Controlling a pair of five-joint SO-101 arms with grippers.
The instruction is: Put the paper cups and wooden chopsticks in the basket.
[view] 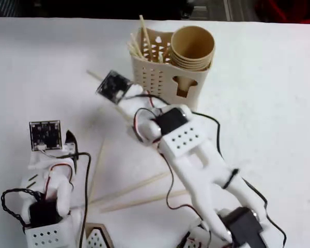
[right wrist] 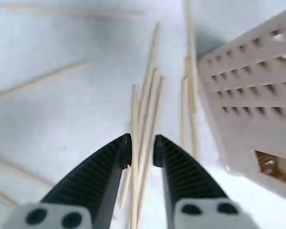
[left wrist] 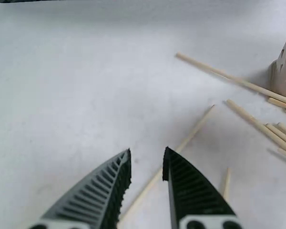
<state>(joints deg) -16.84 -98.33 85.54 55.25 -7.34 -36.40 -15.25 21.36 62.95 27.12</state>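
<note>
Nearest, the left gripper (left wrist: 147,152) hangs low over the table (view: 268,103), jaws spread and empty, with a single chopstick (left wrist: 193,129) running under its tips. More loose chopsticks (view: 139,188) lie between the two arm bases. Farther out, the right arm (view: 196,155) stretches toward the basket (view: 155,80). The right gripper (right wrist: 142,139) tips down over a bundle of chopsticks (right wrist: 148,95) just beside the basket wall, jaws narrowly parted astride them, seemingly not yet clamped. The cups (view: 192,46) sit stacked in the basket beside some chopsticks. The step in hand looks like gathering the bundle; next it needs closing, lifting and tipping over the rim.
</note>
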